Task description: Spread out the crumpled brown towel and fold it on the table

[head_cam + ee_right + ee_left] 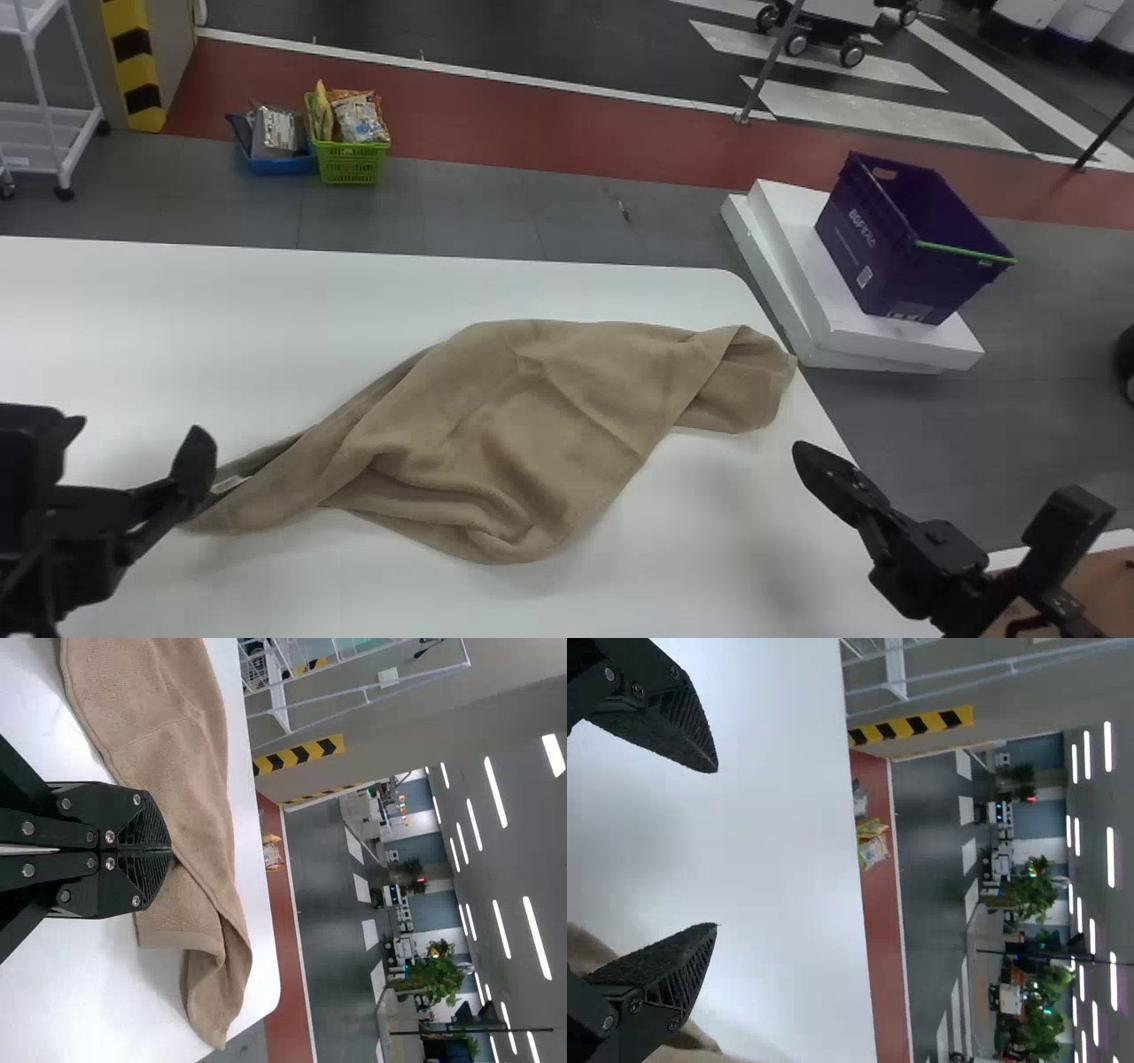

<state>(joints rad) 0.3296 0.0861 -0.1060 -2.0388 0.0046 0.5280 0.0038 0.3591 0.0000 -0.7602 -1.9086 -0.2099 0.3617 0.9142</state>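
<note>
- The brown towel (523,425) lay rumpled on the white table (159,328), slanting across the middle of the head view from lower left to centre right; the step in hand looked to be spreading, with folding still to be done.
- The left gripper (137,443), at the lower left of the head view, stood wide open with nothing between its fingers, one finger beside the towel's narrow lower-left end (257,514). Whether they touched could not be told.
- The right gripper (168,850) was closed with its fingers together and held no cloth; in the head view it sat at the lower right, apart from the towel. It needed opening before any grasp.
- A sound choice would have been one outer corner per gripper, pinched shallowly, so that only the wanted layer came up.
- The pale label (229,484) at lower left made a handy mark for a hem there.
- The doubled-over flap (740,381) at centre right had to be turned out first, or pulling would have set that crease.
- That end lay at the table's edge, so a pull inward was safer than one outward.
- A low lift and a slow, even draw apart suited such soft cloth; the bunched folds (496,532) at lower centre wanted smoothing last.
</note>
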